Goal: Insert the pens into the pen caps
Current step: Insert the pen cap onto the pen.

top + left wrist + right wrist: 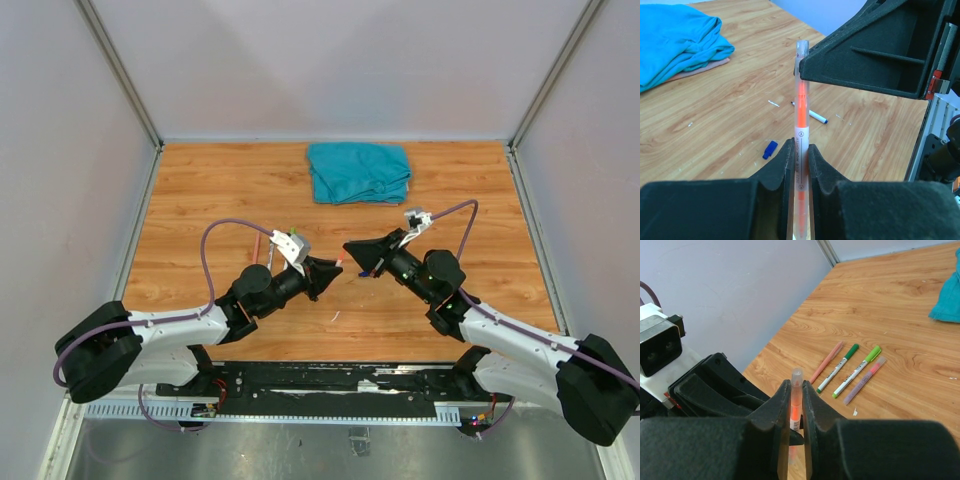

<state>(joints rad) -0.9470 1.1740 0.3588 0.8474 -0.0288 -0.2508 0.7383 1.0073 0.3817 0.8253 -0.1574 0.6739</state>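
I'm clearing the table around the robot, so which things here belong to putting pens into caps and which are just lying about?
For the job: orange pen, clamped by the left gripper; four loose pens; blue cap; blue-tipped pen.
Lying about: teal cloth; small white scraps.

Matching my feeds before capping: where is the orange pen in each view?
Top external: orange pen, tiny, mid-frame.
Left wrist: orange pen upright, centre.
Right wrist: orange pen at bottom centre.
Shared landmark: teal cloth.
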